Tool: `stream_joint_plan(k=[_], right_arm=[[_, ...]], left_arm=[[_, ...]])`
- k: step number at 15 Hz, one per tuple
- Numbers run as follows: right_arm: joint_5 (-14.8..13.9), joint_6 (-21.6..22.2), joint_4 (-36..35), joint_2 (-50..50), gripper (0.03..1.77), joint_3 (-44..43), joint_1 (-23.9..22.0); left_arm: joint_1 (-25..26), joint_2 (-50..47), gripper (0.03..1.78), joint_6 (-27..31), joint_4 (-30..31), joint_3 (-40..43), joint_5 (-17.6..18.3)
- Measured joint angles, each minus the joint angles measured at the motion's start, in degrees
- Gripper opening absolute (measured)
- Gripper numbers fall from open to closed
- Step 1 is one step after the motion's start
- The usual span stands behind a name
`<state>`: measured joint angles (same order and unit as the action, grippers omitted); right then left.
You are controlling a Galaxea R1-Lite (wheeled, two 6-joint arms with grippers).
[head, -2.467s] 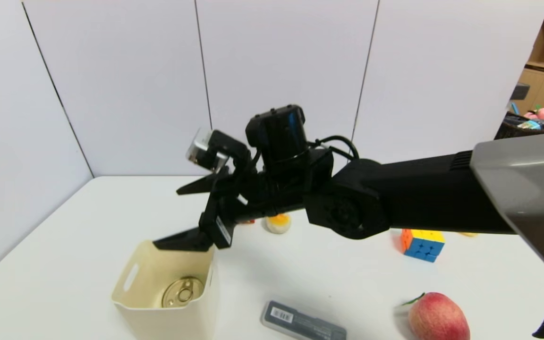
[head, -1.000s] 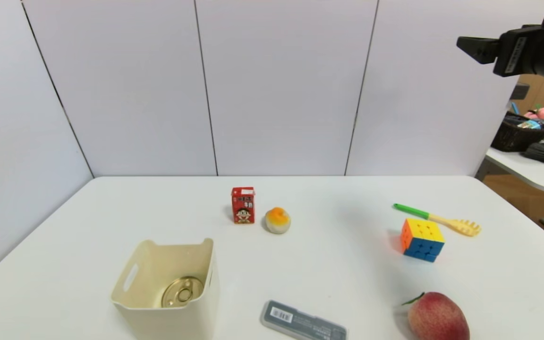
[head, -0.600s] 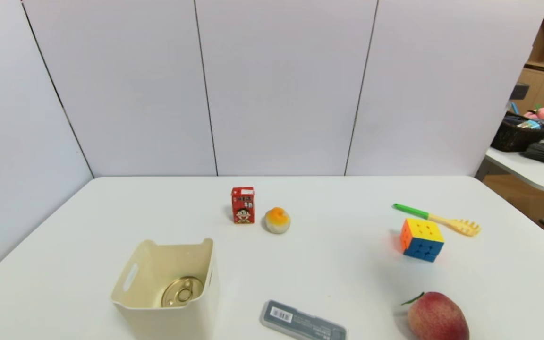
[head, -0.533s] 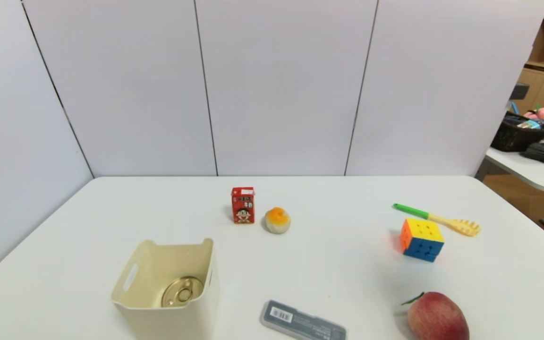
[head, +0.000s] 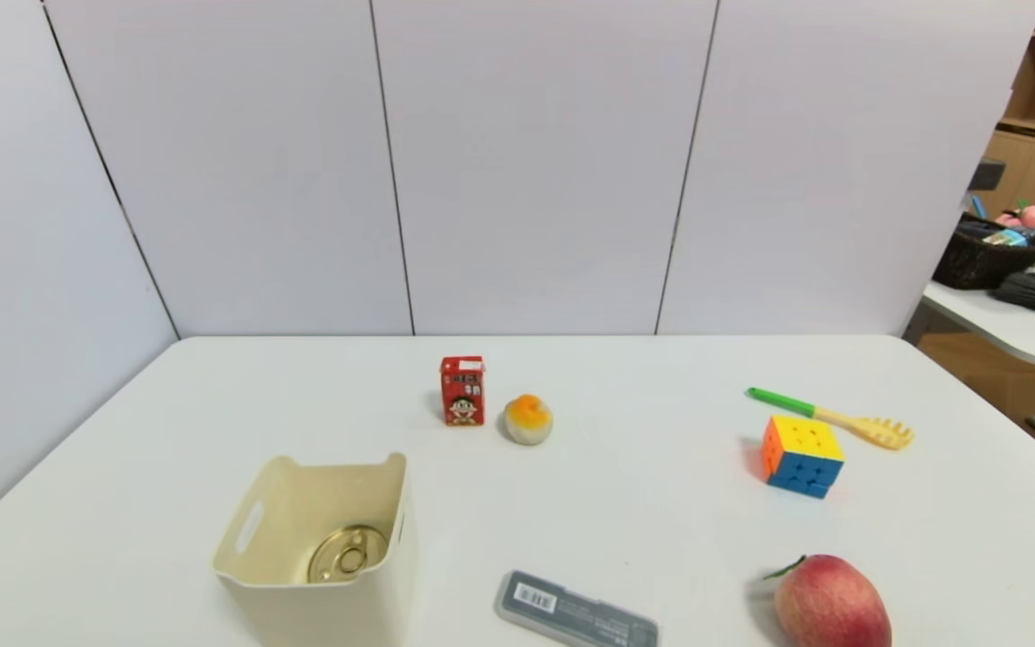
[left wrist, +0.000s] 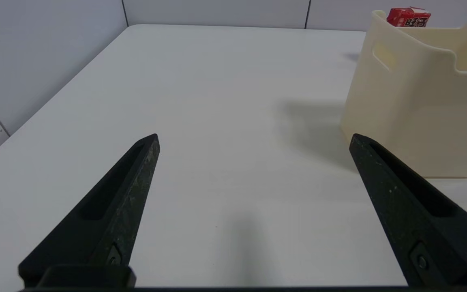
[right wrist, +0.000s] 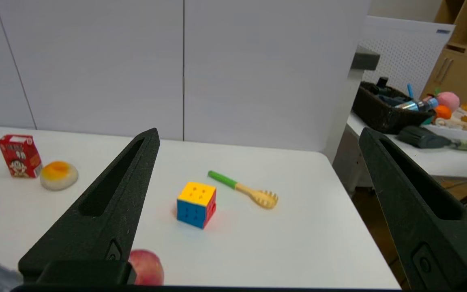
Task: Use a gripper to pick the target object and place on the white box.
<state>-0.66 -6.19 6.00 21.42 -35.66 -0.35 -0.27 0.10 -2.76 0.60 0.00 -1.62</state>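
The target object, a short tin can with a gold pull-ring lid (head: 348, 554), lies on the bottom of the white box (head: 248, 584) at the table's near left. No arm shows in the head view. My left gripper (left wrist: 253, 140) is open and empty, low over the bare table beside the white box (left wrist: 412, 105); the can is hidden from it by the box's wall. My right gripper (right wrist: 258, 136) is open and empty, held above the table's right side, looking over the cube and the fork.
A red drink carton (head: 463, 390) and a small orange-topped bun (head: 528, 420) stand mid-table. A colour cube (head: 803, 456), a green-handled pasta fork (head: 832, 419) and a peach (head: 832, 602) lie at the right. A flat grey case (head: 577, 611) lies near the front edge.
The right arm, over the white box 2.5 s ago, has swung up and away to the right, out of the head view. The can stays in the box.
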Motion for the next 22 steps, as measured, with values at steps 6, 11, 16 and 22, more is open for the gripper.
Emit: stream_joint_plan(k=[6, 11, 16, 22], right_arm=[[1.3, -0.3, -2.3, -17.6, 1.69, 19.9, 0.1], [4.1, -2.1, -22.4, -21.3, 1.69, 33.4, 0.2], [2.5, 0.3, -13.9, -21.6, 1.69, 35.6, 0.3], [0.3, 4.5, -6.8, -21.5, 1.69, 35.7, 0.3]], left_arm=[[0.0, 0.0, 1.69, 0.0, 0.0, 0.0, 0.0], [0.0, 0.0, 1.69, 0.0, 0.0, 0.0, 0.0], [0.0, 0.0, 1.69, 0.0, 0.0, 0.0, 0.0], [0.0, 0.0, 1.69, 0.0, 0.0, 0.0, 0.0]])
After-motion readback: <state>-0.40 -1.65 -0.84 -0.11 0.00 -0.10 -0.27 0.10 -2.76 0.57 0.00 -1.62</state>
